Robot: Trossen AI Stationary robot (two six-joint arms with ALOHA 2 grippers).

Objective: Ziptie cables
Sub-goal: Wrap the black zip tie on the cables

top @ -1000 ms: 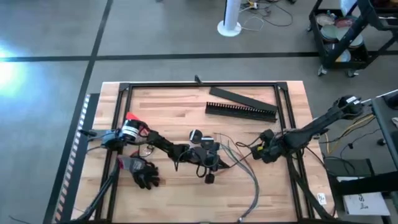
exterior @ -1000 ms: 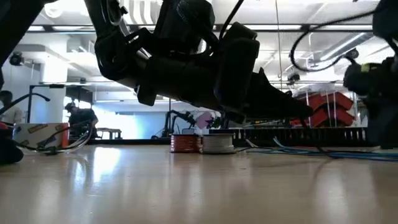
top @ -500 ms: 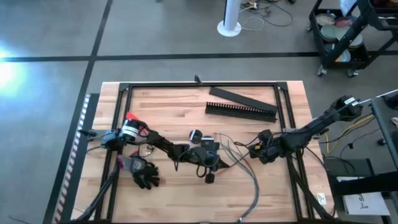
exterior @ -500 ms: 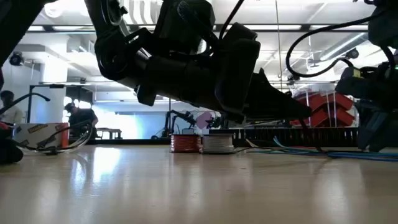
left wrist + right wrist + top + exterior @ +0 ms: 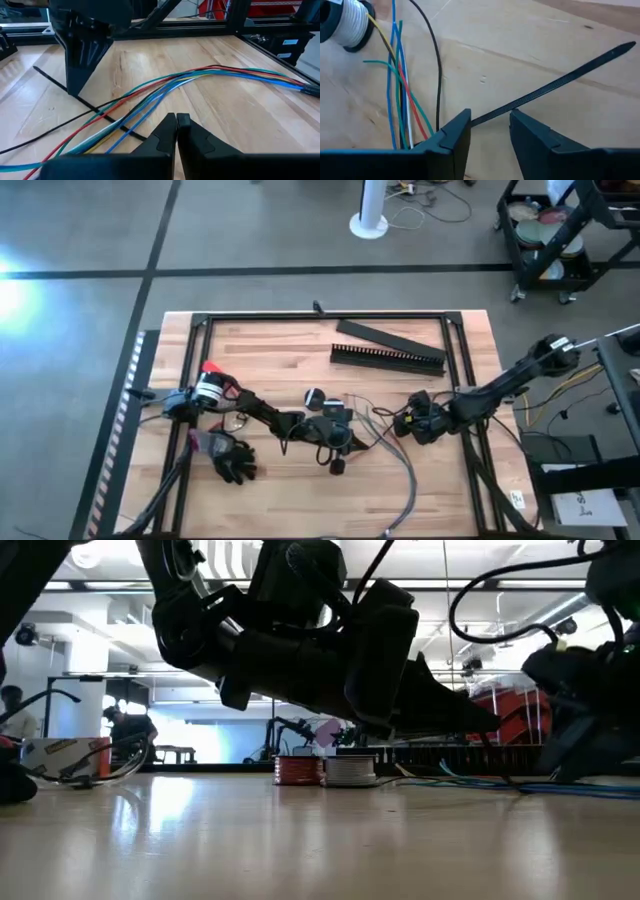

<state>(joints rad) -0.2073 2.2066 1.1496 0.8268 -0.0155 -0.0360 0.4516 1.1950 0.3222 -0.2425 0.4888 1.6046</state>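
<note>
Starting at your left, a black glove is lying near the table's left front, close to the left arm's base. Your left gripper is sitting low at mid-table, its fingers pressed together with nothing between them, right over the cables: red, green, yellow, blue and white strands fanning across the wood. A thin black ziptie is running beneath that bundle, crossing it at an angle. Just behind are two small wire spools. Farther back, the comb-toothed duct and a flat black bar are lying side by side. On your right, the right gripper is hovering near the cables' end, its fingers spread apart around the ziptie's strap without clamping it. A grey cord is curving toward the front edge.
</note>
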